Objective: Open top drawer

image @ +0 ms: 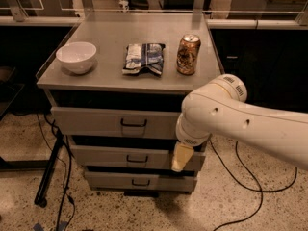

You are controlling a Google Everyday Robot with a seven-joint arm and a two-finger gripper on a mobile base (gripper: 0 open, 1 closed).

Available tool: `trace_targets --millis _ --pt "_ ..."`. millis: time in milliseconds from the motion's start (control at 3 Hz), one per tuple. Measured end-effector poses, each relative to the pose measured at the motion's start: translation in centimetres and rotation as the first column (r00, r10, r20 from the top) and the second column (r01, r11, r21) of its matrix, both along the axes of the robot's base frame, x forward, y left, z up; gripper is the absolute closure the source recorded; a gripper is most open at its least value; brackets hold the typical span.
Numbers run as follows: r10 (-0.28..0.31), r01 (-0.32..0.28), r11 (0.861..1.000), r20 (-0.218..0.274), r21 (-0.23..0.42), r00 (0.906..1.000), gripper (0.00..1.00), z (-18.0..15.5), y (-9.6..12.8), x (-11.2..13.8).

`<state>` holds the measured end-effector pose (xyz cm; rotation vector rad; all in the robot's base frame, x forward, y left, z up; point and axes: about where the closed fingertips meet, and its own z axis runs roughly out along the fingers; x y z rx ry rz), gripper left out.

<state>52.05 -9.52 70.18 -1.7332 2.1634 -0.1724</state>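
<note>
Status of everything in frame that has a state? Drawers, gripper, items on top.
top drawer: looks shut
middle drawer: looks shut
bottom drawer: looks shut
gripper: at middle drawer's right end, away from every handle
bowl: upright
snack bag: lying flat
can: upright

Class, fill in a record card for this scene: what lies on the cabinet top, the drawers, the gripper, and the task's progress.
Cabinet top: white bowl left, snack bag middle, can right
Drawers: three, stacked; top drawer has a dark centre handle
Gripper: at the right end of the middle drawer, below and right of that handle
Progress: handle not yet gripped
</note>
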Motion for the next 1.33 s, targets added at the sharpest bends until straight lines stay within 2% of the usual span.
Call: trace_targets --millis 1333 --pt "-0.004 0.004 0.998 -0.003 -0.063 1.0000 0.00 -2.6 0.6 5.3"
